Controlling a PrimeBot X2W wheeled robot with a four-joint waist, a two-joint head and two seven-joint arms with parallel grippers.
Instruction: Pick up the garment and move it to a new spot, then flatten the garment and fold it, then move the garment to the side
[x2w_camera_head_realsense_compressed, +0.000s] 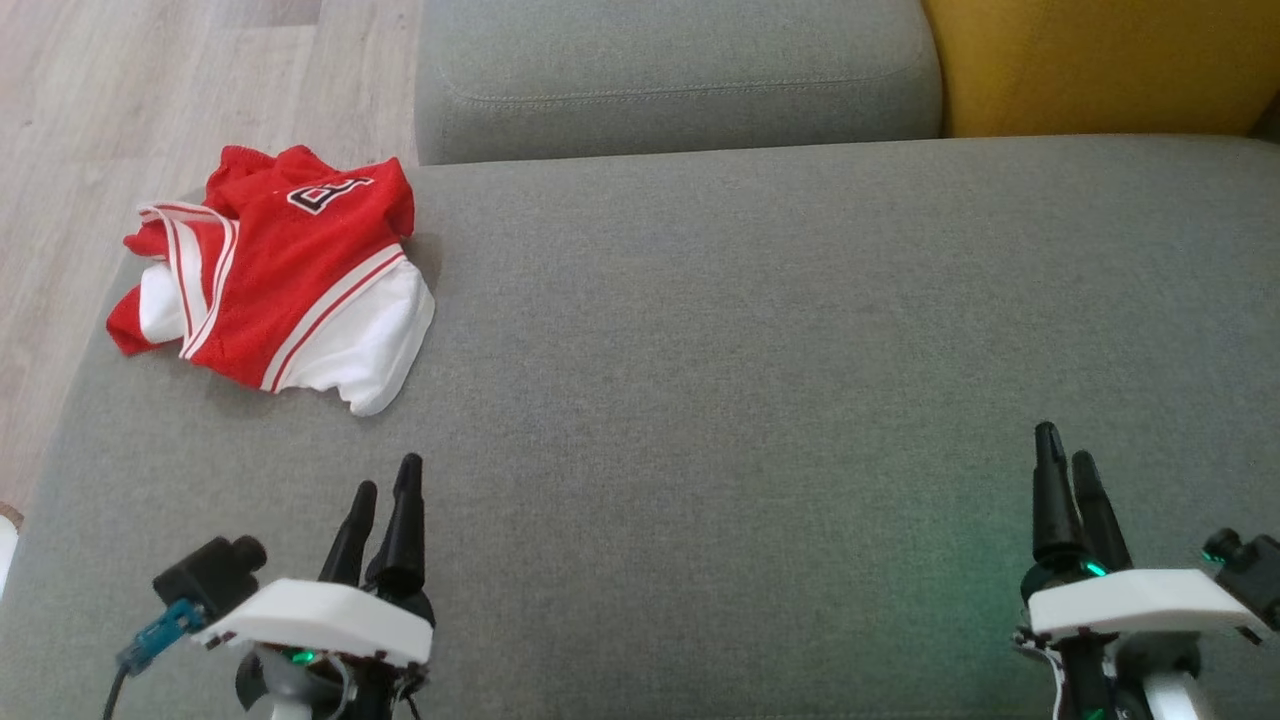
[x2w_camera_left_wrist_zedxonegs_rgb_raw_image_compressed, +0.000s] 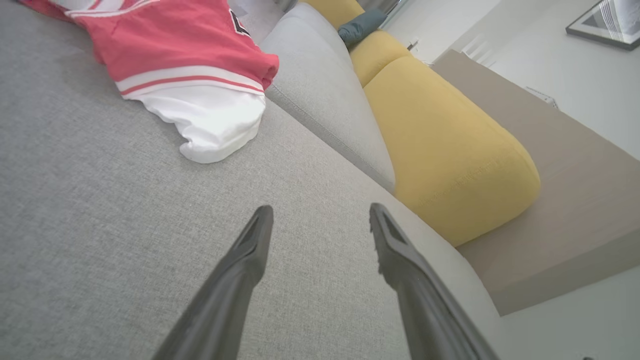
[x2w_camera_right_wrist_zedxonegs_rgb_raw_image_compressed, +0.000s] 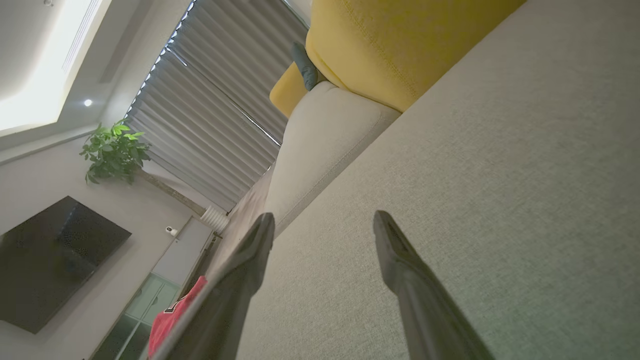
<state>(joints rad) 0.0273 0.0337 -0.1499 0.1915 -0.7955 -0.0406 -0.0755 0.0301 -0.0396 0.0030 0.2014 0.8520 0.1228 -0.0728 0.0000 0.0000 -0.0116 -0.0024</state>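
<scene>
A red and white jersey (x2w_camera_head_realsense_compressed: 275, 275) lies crumpled near the far left corner of the grey sofa seat (x2w_camera_head_realsense_compressed: 720, 400). In the left wrist view the jersey (x2w_camera_left_wrist_zedxonegs_rgb_raw_image_compressed: 185, 65) sits ahead at the upper left, its white part nearest. My left gripper (x2w_camera_head_realsense_compressed: 385, 478) hovers over the seat a short way in front of the jersey, open and holding nothing (x2w_camera_left_wrist_zedxonegs_rgb_raw_image_compressed: 320, 215). My right gripper (x2w_camera_head_realsense_compressed: 1065, 445) stands far to the right over bare cushion, also open (x2w_camera_right_wrist_zedxonegs_rgb_raw_image_compressed: 324, 220). A sliver of the jersey (x2w_camera_right_wrist_zedxonegs_rgb_raw_image_compressed: 172, 315) peeks past its left finger.
A grey back cushion (x2w_camera_head_realsense_compressed: 680, 75) and a yellow cushion (x2w_camera_head_realsense_compressed: 1100, 65) line the far edge of the seat. Wooden floor (x2w_camera_head_realsense_compressed: 100, 110) lies beyond the sofa's left edge. The right wrist view takes in a plant (x2w_camera_right_wrist_zedxonegs_rgb_raw_image_compressed: 112, 152), a dark screen (x2w_camera_right_wrist_zedxonegs_rgb_raw_image_compressed: 50, 260) and window blinds (x2w_camera_right_wrist_zedxonegs_rgb_raw_image_compressed: 215, 115).
</scene>
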